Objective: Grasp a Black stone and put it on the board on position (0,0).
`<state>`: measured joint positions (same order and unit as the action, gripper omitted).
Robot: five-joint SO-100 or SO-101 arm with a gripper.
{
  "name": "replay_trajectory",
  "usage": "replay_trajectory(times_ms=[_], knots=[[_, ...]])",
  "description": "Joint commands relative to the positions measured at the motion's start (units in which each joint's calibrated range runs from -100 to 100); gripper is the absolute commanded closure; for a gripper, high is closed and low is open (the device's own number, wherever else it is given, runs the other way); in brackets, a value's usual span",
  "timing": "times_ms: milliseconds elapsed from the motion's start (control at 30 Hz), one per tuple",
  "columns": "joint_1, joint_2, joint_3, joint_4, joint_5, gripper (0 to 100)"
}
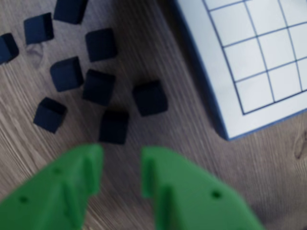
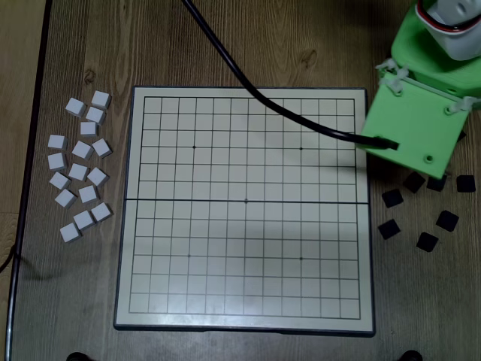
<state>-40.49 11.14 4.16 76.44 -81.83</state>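
gripper (image 1: 121,165): green, jaws parted with a gap, nothing between them; hangs over bare wood, seen in wrist view
Black stone (image 1: 114,126): nearest black block, just past the fingertips, not touched, lying on the table off the board
other black blocks (image 1: 99,86): loose cluster beyond it, away from the board corner
board (image 2: 244,316): no pieces on the grid, overhead view
arm (image 2: 417,124): green body over the board's right edge, covering some black blocks
white blocks (image 2: 79,171): cluster left of board
cable (image 2: 255,90): crosses the board's upper part

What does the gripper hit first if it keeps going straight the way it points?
Probably the Black stone just ahead of the open gripper, roughly in line with the gap between its fingers; depth is unclear from the wrist view.
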Motion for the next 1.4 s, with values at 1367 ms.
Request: replay_trajectory(times_ms=[1367], knots=[[-0.8,0.3,9.0,-9.9,9.6,89]])
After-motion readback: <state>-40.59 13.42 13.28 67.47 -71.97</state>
